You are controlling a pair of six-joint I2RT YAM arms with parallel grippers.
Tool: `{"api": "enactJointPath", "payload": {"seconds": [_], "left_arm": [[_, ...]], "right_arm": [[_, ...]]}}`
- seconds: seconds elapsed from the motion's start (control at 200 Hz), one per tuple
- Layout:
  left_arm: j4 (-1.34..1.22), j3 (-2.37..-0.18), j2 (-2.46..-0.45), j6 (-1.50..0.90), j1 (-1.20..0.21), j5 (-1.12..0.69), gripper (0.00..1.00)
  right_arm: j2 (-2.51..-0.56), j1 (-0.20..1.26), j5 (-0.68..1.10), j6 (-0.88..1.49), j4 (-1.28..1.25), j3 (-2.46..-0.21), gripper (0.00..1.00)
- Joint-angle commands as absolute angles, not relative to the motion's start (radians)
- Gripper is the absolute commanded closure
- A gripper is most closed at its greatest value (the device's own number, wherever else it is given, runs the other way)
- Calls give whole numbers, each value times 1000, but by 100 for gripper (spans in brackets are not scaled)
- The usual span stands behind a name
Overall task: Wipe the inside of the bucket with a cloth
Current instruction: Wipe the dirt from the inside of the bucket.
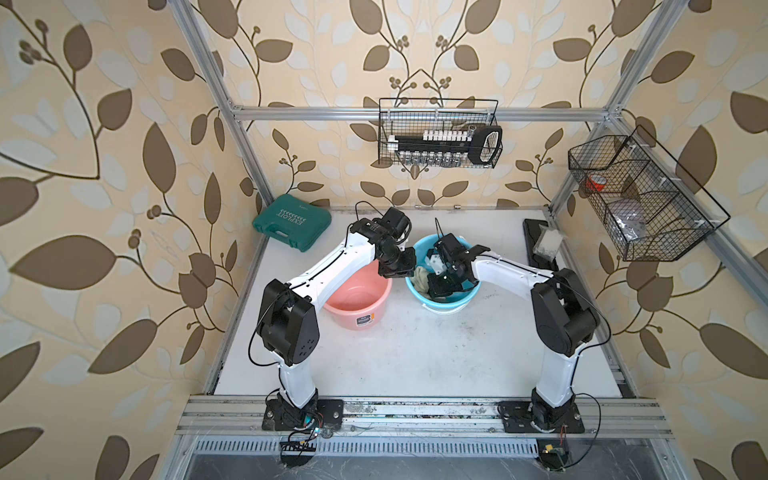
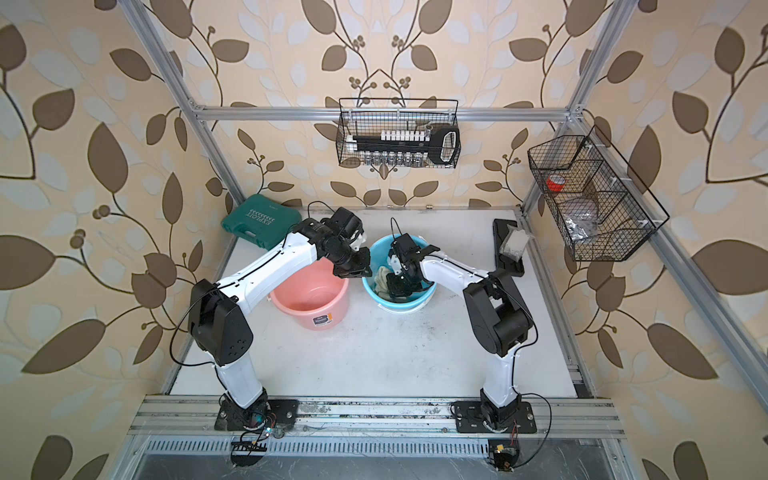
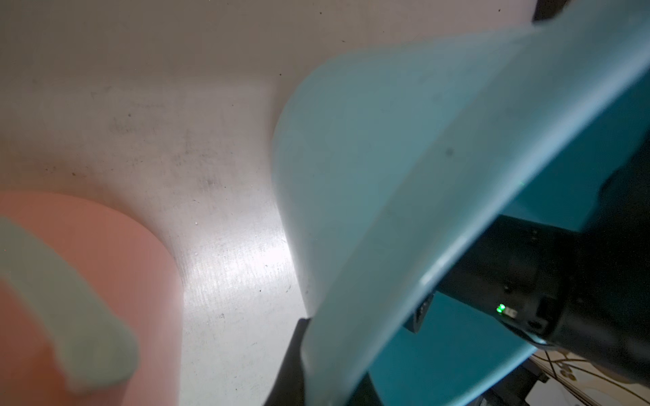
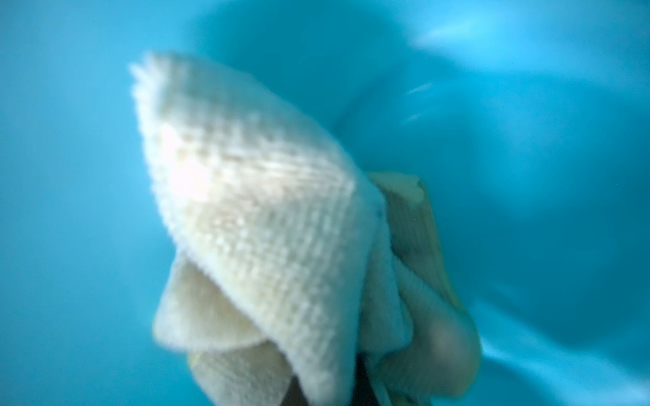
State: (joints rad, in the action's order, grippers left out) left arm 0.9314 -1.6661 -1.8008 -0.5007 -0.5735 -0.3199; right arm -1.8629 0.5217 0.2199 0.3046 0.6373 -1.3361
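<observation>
Cloth (image 1: 422, 276) hangs bunched inside the blue bucket (image 1: 446, 309), against the wall nearest the pink bucket (image 1: 357, 307). The right pincer (image 1: 440, 286) reaches down past the blue bucket's rim and is clamped on the cloth. In the right wrist view the pale weave (image 4: 253, 218) drapes over the fingers and hides them, with blue wall all around. Holding the rag as a wad rather than spread out probably gives a firm pad to press on the plastic.

The left pincer (image 1: 402, 269) is closed on the blue bucket's rim, on the side facing the pink bucket. The left wrist view shows the rim (image 3: 369, 158) running across the frame with a dark finger on its outer face. That grip looks meant to stop the light bucket from sliding or tipping while the other arm scrubs.

Room is tight inside the blue bucket, since the right wrist fills much of the opening and sweeps must follow the curved wall. The pink bucket stands just beside the blue bucket without touching it. The tabletop (image 1: 415, 353) on the robot's side of the blue bucket lies bare, and a green case (image 1: 291, 222) and a black tray (image 1: 540, 245) sit well apart from it.
</observation>
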Motion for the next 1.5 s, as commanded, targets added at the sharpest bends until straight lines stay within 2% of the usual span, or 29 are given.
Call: {"api": "enactJointPath", "payload": {"seconds": [0.0, 0.205, 0.625, 0.815, 0.965, 1.1, 1.495], "left_arm": [[1032, -1670, -1802, -452, -592, -391, 100], [1073, -1716, -1805, -444, -591, -422, 100], [1101, -1704, -1804, -430, -593, -479, 100], [1100, -1701, -1802, -433, -601, -512, 100], [1093, -1683, -1798, -431, -601, -539, 100], [1092, -1672, -1811, -425, -613, -563, 100], [1054, -1637, -1868, -449, -664, -595, 100]], "right_arm": [[-1773, 538, 51, 270, 596, -1325, 100], [-1759, 574, -288, 234, 613, -1331, 100], [-1756, 652, -707, 284, 528, -1339, 100], [-1881, 650, -828, 356, 635, -1444, 100], [-1950, 641, -840, 413, 662, -1459, 100], [-1995, 619, -755, 438, 642, -1453, 100], [-2058, 555, -343, 545, 458, -1402, 100]]}}
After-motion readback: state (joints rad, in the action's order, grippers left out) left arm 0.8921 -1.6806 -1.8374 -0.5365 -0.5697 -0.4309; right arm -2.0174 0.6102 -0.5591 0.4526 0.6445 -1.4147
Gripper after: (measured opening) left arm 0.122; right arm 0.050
